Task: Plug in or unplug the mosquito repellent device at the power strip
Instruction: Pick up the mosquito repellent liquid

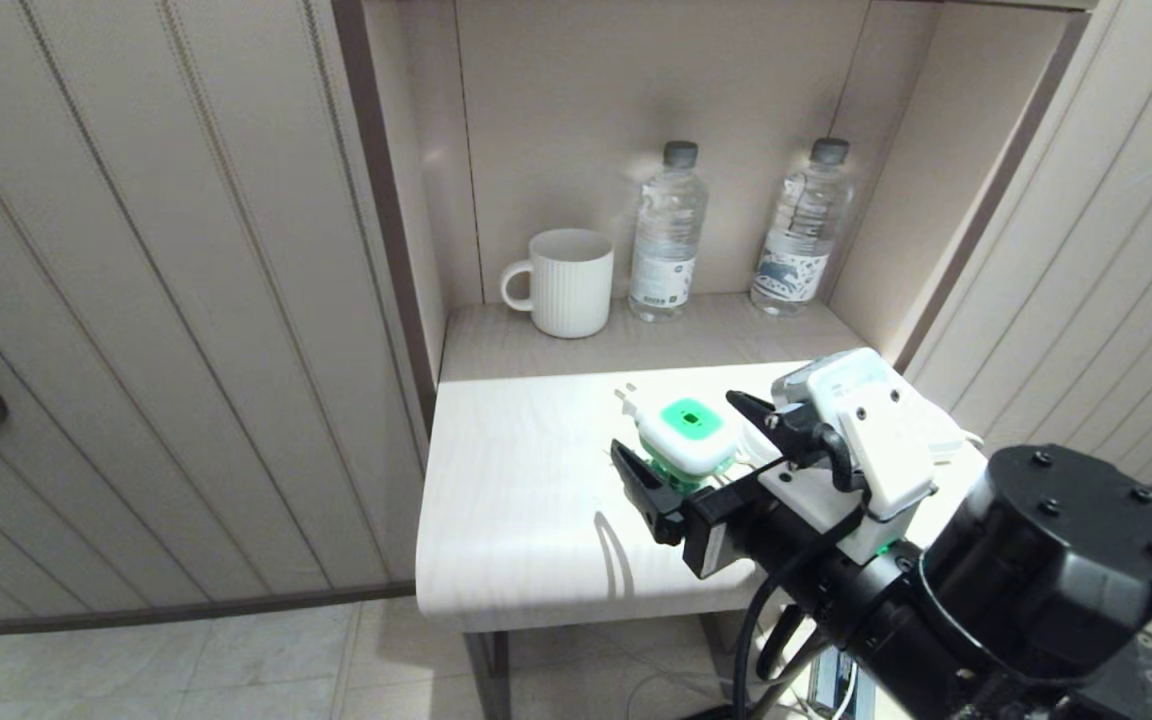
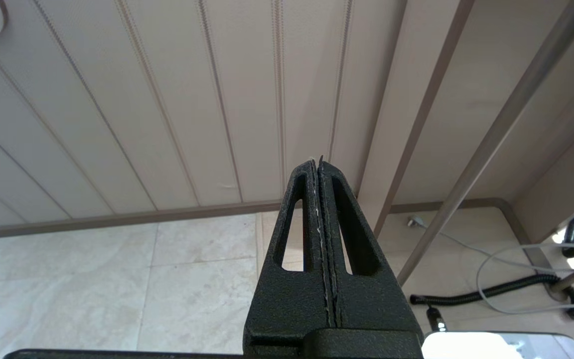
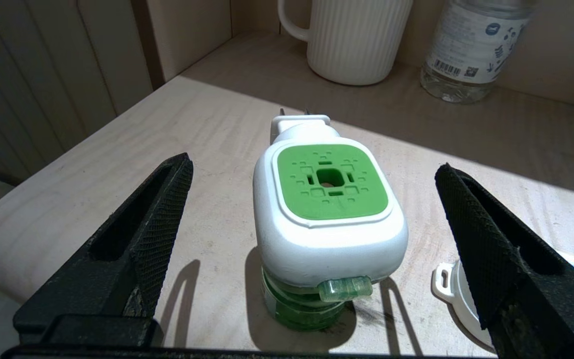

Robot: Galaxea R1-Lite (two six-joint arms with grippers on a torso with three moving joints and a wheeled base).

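Observation:
The mosquito repellent device (image 1: 688, 435) (image 3: 327, 209) stands upright on its green bottle on the pale table (image 1: 516, 500), apart from any socket, its metal prongs (image 3: 294, 112) pointing toward the back alcove. My right gripper (image 1: 678, 425) (image 3: 313, 167) is open, one finger on each side of the device with a gap on both sides. Only a white end of the power strip (image 3: 449, 289) shows beside the right finger; the rest is hidden behind my arm. My left gripper (image 2: 318, 162) is shut and empty, parked low facing the wall panel and floor.
A white ribbed mug (image 1: 566, 282) and two clear water bottles (image 1: 668, 235) (image 1: 804, 230) stand at the back of the alcove. Panelled walls close in both sides. Cables (image 2: 496, 289) lie on the floor under the table by a metal leg (image 2: 491, 144).

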